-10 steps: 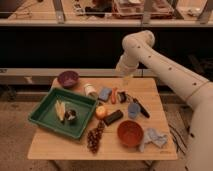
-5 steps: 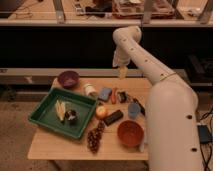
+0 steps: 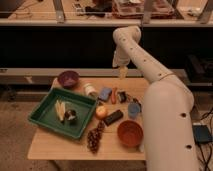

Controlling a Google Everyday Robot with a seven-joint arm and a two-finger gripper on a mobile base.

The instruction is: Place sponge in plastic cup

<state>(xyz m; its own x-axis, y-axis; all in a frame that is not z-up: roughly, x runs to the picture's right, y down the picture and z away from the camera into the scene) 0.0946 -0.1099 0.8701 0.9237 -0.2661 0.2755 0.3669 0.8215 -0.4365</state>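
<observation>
Gripper (image 3: 122, 73) hung over the far edge of the table (image 3: 55, 145), its state could not be told, blue sponge (image 3: 105, 93) lay on the table, apart from the blue plastic cup (image 3: 133, 110)

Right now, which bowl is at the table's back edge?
The small purple bowl, left of the hanging claw; the orange-red bowl sits at the front edge.

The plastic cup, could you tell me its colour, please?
Plastic cup: blue, camera view; gripper hangs above table's far edge.
</observation>
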